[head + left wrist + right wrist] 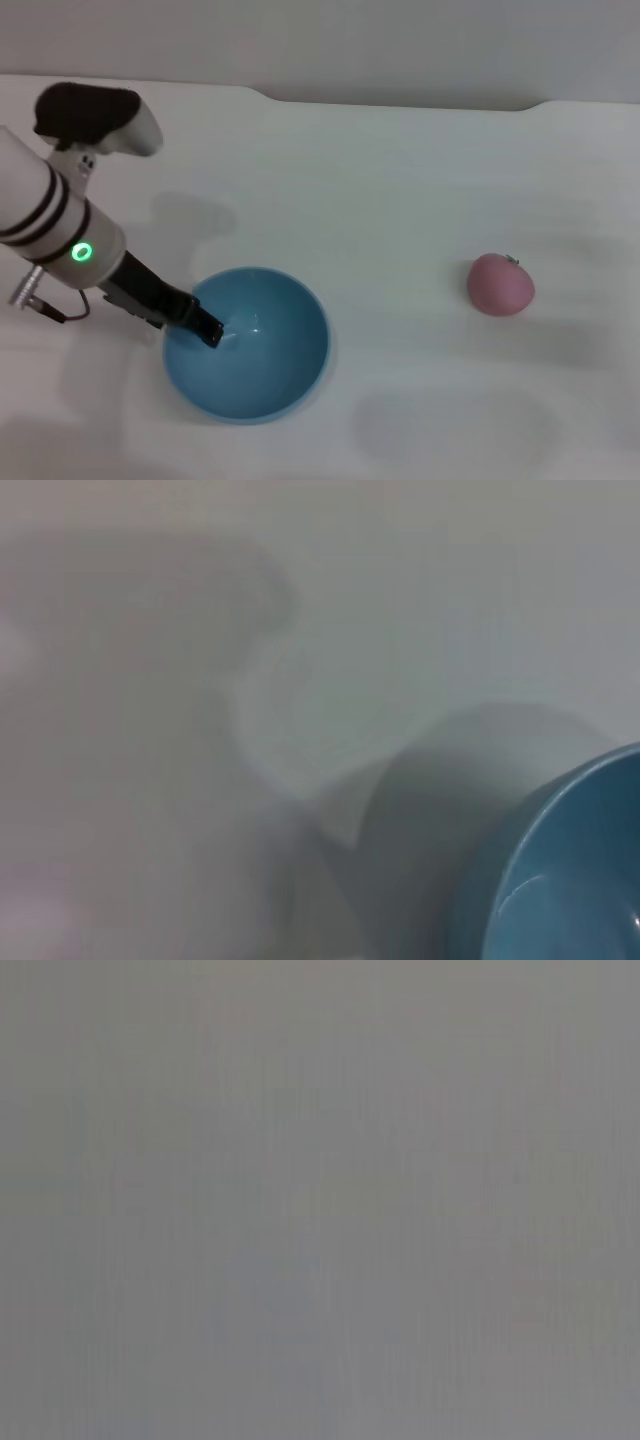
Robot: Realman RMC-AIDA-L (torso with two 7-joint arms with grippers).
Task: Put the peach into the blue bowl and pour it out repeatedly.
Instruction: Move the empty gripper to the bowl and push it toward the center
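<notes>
A: Where it lies on the white tabletop (400,180), the small round matte pink peach (500,285) sits alone at the right of the scene, its tiny dark stem turned up toward the far side. Is anything touching it?

B: Nothing. It rests free on the surface, well apart from the round, deep, glossy light-blue bowl (250,345), which stands upright at the near left.

A: And the bowl's contents?

B: The head view shows only a pale highlight on the smooth inner wall; the peach is outside it.

A: Which arm is at the bowl?

B: The left one. The left gripper (205,330) reaches in from the left, its dark fingers at the bowl's left rim, the tip lying over the inner wall. The fingers appear pinched on that rim, one inside, though the outer side is hidden by the arm's own black mount.

A: What does the left wrist view add?

B: A curved section of the blue bowl (570,880) near a corner, with its soft shadow on the table (400,600).

A: The right arm?

B: It appears in no view; the right wrist view is a featureless grey field.
</notes>
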